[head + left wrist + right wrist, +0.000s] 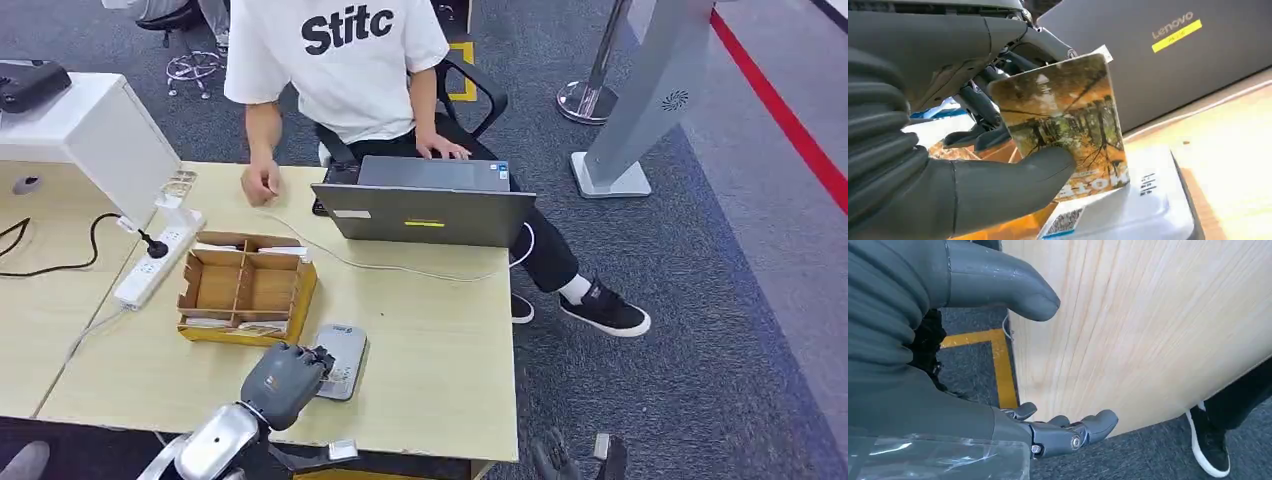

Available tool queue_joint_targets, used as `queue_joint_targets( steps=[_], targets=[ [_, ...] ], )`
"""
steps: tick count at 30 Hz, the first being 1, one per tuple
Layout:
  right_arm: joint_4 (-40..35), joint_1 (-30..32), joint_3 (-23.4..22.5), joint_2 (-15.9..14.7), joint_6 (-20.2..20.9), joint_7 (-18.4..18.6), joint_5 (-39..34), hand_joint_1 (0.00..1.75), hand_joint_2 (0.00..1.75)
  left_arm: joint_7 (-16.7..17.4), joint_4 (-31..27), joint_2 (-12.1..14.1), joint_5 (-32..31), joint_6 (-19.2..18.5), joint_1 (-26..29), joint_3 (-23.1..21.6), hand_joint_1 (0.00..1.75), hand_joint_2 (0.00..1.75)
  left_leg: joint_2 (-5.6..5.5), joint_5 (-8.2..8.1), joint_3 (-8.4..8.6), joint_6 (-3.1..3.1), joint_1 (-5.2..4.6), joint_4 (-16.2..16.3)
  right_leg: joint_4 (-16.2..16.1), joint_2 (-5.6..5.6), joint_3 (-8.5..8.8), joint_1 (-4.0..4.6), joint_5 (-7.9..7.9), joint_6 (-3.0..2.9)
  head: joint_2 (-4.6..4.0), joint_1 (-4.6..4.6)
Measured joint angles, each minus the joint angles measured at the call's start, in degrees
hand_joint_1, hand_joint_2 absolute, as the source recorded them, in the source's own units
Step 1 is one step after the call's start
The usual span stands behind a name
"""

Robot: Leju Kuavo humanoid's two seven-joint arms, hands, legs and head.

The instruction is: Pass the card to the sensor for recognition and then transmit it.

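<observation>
Gripped between the thick thumb and the darker fingers of the left hand [948, 165], one card [1065, 120] stands tilted just over the pale grey sensor [1128, 210], its printed face showing autumn trees; whether its lower edge touches the sensor's top I cannot tell. From the head view the left hand [285, 380] sits over the near end of that single sensor [345, 355], which lies flat near the front edge of the table [440, 360].

One right hand [1058, 432] hangs beside the table's edge, off the wood, fingers loosely apart and holding nothing; in the head view its fingertips [560, 460] show low over the carpet.

Just beside the sensor, further from the robot, is one wooden box [245, 290] split into compartments, with cards lying along its near and far sides. One white power strip [160, 265] lies beside the box with a black plug in it. One grey laptop [425, 210] stands open at the far edge, its lid's back toward the robot, and a thin white cable [400, 268] trails across the light wood.

One person [340, 60] in a white shirt sits behind the laptop on a black chair, one hand [262, 185] resting on the table. Grey carpet [700, 320] covers the floor, crossed by a red line [780, 110], with a grey stand [640, 110] and a chrome post base [585, 100].
</observation>
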Motion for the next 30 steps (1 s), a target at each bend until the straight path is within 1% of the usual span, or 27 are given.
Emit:
queue_joint_targets(
  steps=[5, 8, 10, 15, 19, 22, 25, 30],
  targets=[
    [0.02, 0.05, 0.02, 0.0, 0.02, 0.0, -0.04, 0.0, 1.75, 0.7, 0.22, 0.0, 0.24, 0.11, -0.23, 0.13, 1.75, 1.75, 0.0, 0.0, 0.0, 0.0, 0.0, 0.0, 0.0, -0.01, 0.01, 0.0, 0.0, 0.0, -0.02, 0.0],
    [0.02, 0.11, 0.07, 0.0, 0.02, 0.0, -0.17, 0.0, 1.75, 1.77, 0.07, -0.2, 0.04, 1.57, -0.23, 1.2, 1.75, 1.75, 0.0, 0.01, 0.0, 0.0, 0.0, 0.0, 0.0, 0.0, 0.0, 0.0, 0.01, 0.0, -0.02, 0.0],
    [0.02, 0.16, 0.07, 0.0, 0.02, -0.04, -0.31, 0.0, 1.75, 2.17, -1.01, -0.51, 0.09, 2.84, -0.22, 2.28, 1.75, 1.75, -0.01, 0.01, 0.0, 0.0, 0.0, 0.01, 0.0, -0.01, 0.0, 0.0, 0.01, 0.0, 0.0, 0.0],
    [0.02, 0.32, 0.11, 0.0, 0.02, -0.15, -0.44, 0.0, 1.75, 2.32, -6.88, -1.92, 0.74, 4.9, -0.41, 6.42, 1.75, 1.75, -0.01, 0.0, -0.01, 0.0, 0.01, 0.0, 0.0, 0.0, 0.0, 0.0, 0.01, 0.0, 0.0, 0.0],
    [0.02, 0.4, 0.13, 0.0, 0.02, -0.15, -0.44, 0.0, 1.75, 2.12, -9.51, -2.65, 1.07, 5.64, -0.51, 8.9, 1.75, 1.75, -0.01, 0.01, -0.01, 0.0, 0.0, 0.0, 0.0, 0.0, 0.0, 0.0, 0.01, 0.0, 0.0, 0.0],
    [0.02, 0.41, 0.22, 0.0, 0.0, -0.15, -0.44, 0.0, 1.75, 2.12, -11.59, -3.43, 3.22, 7.21, -0.55, 11.52, 1.75, 1.75, -0.01, 0.01, -0.01, 0.0, 0.01, 0.0, 0.01, 0.0, 0.0, 0.0, 0.01, 0.0, 0.0, 0.0],
    [0.02, 0.42, 0.31, 0.0, -0.07, -0.15, -0.44, 0.0, 1.75, 1.79, -13.76, -4.2, 5.92, 7.26, -0.7, 14.62, 1.75, 1.75, 0.01, 0.01, 0.0, 0.0, 0.01, 0.0, 0.01, 0.01, 0.0, 0.0, 0.01, 0.0, 0.0, 0.0],
    [0.02, 0.41, 0.57, 0.0, -0.26, -0.13, -0.44, 0.0, 1.75, 1.05, -15.23, -5.44, 7.21, 7.13, -0.77, 17.46, 1.75, 1.75, -0.01, 0.01, -0.01, 0.0, 0.0, 0.0, 0.01, 0.0, 0.0, 0.0, 0.01, 0.0, 0.0, 0.0]
  ],
)
